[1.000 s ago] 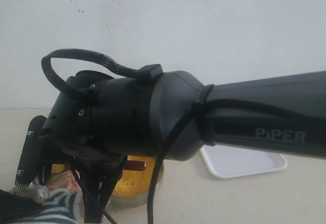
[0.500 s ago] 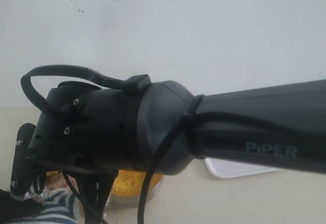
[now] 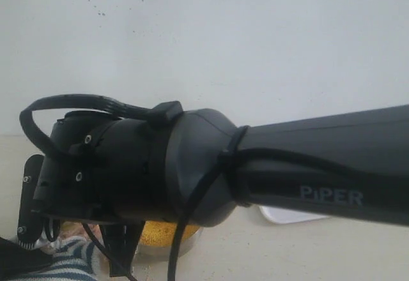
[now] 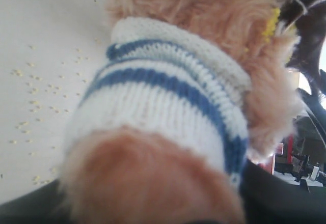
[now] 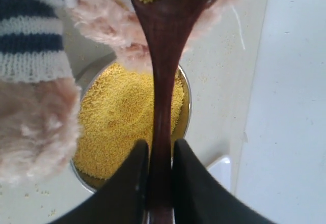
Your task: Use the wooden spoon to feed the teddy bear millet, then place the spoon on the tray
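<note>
Left tool: its wrist view is filled by the teddy bear [image 4: 168, 107], seen close up with fur and striped shirt. The jaws cannot be made out, so I cannot tell whether they are open or gripping. Loose yellow grains lie scattered on the table [image 4: 30, 40] beside the bear, and a few cling to its fur.

The steel bowl [image 5: 84, 76] sits just beside the bear, heaped with millet [image 5: 122, 117].

Right tool [image 5: 159, 150]: the jaws are clamped on the handle of the wooden spoon [image 5: 165, 56], with no gap on either side. The handle crosses above the steel bowl. The spoon's scoop carries millet and sits in among the bear's fur.

In the exterior view the right arm [image 3: 287, 166] blocks most of the scene. The tray [image 3: 291, 216] lies on the table, right of the steel bowl and apart from it, with only a strip showing under the arm.
</note>
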Robot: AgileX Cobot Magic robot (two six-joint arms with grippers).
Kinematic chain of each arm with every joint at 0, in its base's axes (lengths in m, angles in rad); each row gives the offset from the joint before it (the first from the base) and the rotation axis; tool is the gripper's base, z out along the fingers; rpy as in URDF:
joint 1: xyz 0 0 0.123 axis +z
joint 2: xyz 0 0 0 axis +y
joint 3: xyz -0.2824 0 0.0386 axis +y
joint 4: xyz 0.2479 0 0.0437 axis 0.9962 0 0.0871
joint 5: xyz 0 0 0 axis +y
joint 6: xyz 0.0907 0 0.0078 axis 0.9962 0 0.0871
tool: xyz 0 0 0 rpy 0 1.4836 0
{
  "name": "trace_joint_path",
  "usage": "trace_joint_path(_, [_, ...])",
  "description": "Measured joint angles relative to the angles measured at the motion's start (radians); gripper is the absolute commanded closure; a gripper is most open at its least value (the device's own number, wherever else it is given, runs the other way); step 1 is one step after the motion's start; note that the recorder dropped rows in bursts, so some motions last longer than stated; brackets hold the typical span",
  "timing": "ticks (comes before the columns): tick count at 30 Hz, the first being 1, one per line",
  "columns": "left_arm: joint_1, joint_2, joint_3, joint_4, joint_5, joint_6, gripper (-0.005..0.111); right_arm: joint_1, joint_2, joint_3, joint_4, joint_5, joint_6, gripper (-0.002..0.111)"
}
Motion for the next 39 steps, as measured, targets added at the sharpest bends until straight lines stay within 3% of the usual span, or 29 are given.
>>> trace_joint_path(10, [0.000,0.000,0.000,0.000,0.002,0.000,0.103,0.048,0.010,0.000,-0.094,0.017,0.031,0.109])
trace_joint_path(39, [0.000,0.000,0.000,-0.006,0.002,0.000,0.103,0.062,0.033,0.002,-0.277,0.066,0.164,0.109])
